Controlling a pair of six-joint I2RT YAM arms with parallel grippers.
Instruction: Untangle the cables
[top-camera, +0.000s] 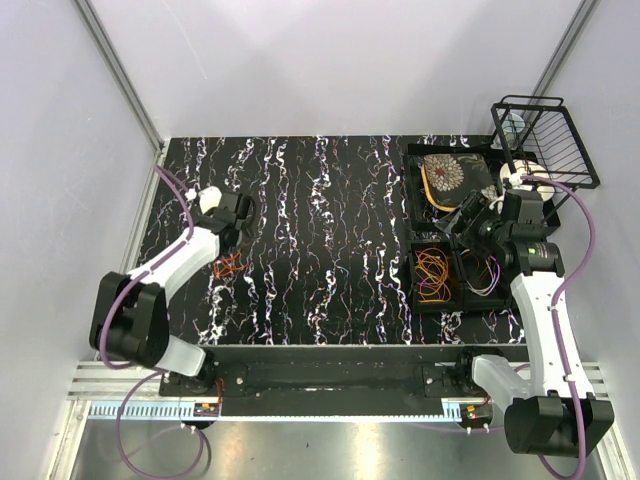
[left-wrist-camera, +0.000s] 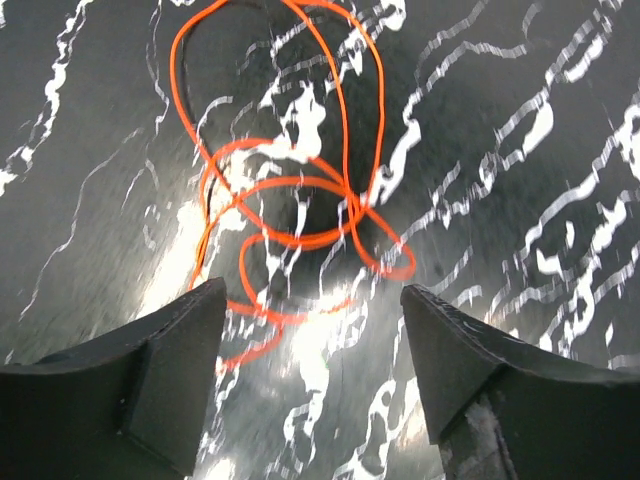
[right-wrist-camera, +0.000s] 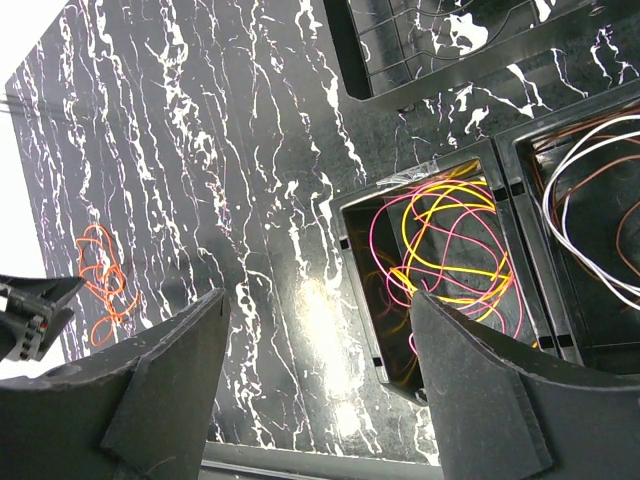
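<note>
- An orange cable (left-wrist-camera: 300, 200) was seen as thin crossed loops, laid flat on the black marbled table (left-wrist-camera: 520, 150);
- the left gripper (left-wrist-camera: 315, 290) was spread beside it, nothing clasped;
- the right gripper (right-wrist-camera: 320, 300) was spread, empty; pink and yellow cables (right-wrist-camera: 440, 250) were heaped in a tray (right-wrist-camera: 356, 290).

Overhead view plus downward wrist views, sharing orange cable (top-camera: 228, 265)

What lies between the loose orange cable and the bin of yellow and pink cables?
Only bare tabletop separates orange cable and bin; the right wrist view shows it.
</note>
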